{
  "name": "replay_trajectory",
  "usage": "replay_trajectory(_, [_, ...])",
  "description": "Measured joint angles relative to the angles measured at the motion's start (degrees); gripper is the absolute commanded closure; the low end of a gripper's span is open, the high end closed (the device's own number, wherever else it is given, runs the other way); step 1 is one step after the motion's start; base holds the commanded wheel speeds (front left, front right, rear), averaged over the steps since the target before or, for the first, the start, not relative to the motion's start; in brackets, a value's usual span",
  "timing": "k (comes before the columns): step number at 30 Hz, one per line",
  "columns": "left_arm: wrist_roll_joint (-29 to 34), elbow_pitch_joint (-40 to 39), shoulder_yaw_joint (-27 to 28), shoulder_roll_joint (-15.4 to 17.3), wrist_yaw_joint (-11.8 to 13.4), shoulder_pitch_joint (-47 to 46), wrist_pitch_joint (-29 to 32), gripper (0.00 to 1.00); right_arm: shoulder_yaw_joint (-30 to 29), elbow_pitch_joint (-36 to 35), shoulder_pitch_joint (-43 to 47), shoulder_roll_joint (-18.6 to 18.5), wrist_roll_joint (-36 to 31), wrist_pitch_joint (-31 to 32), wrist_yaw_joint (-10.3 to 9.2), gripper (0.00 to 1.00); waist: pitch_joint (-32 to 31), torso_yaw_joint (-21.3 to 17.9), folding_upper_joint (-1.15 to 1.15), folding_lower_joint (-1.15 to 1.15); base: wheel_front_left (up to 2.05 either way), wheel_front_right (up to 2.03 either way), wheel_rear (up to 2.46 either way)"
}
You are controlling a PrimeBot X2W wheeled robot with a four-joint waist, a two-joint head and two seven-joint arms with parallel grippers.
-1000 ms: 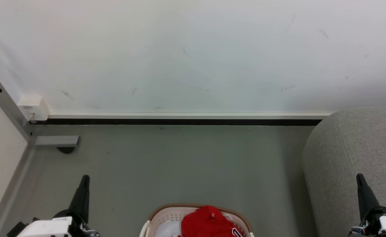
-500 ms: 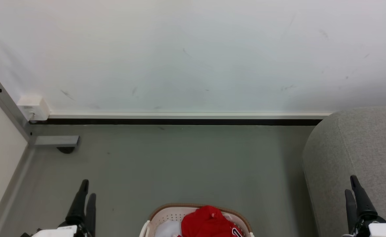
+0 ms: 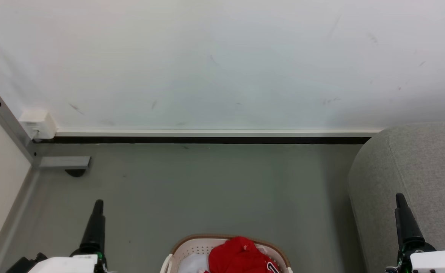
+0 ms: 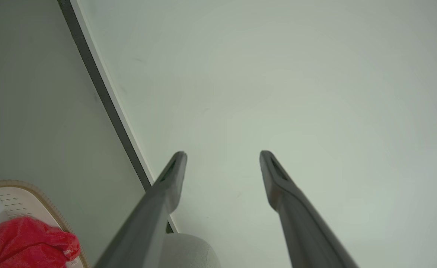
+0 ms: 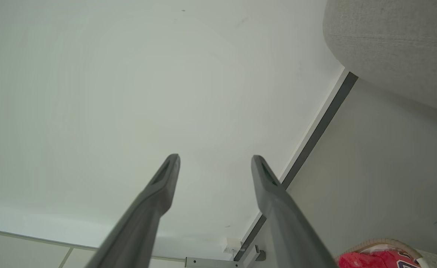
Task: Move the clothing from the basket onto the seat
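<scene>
The clothing (image 3: pixel 241 256) lay bunched in the basket (image 3: pixel 192 245), soft and light I guessed, so I planned to pinch its top hump, while my left gripper (image 4: pixel 223 154) and right gripper (image 5: pixel 215 159) hung wide open, holding nothing.

Our right fingers (image 3: pixel 403 220) further to our left than before, our left fingers (image 3: pixel 95 227) about as high as before.

You get bright, even, soft light in all views. The white wall (image 3: pixel 222 64) looks matte, with a faint greenish tint. Below the wall the floor (image 3: pixel 207 189) is sharp and carries weak, soft shadows. In the wrist views the wall becomes dimmer toward the corners.
</scene>
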Motion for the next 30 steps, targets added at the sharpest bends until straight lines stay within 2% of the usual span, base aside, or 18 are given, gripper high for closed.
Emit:
replay_trajectory(14, [17.73, -3.13, -2.43, 0.03, 3.9, 0.02, -3.02, 0.0, 1.7, -1.23, -0.05, -0.29, -16.18, -3.11, 0.0, 0.0, 0.2, -0.29, 0.0, 0.0, 0.0, 0.0, 0.0])
replay_trajectory(30, [37.73, -3.93, -5.6, 0.14, 5.69, 0.21, -6.1, 0.0, 3.45, -1.9, -0.28, -1.08, -36.95, -6.15, 0.0, 0.0, -0.09, -0.47, 0.0, 0.0, 0.0, 0.0, 0.0])
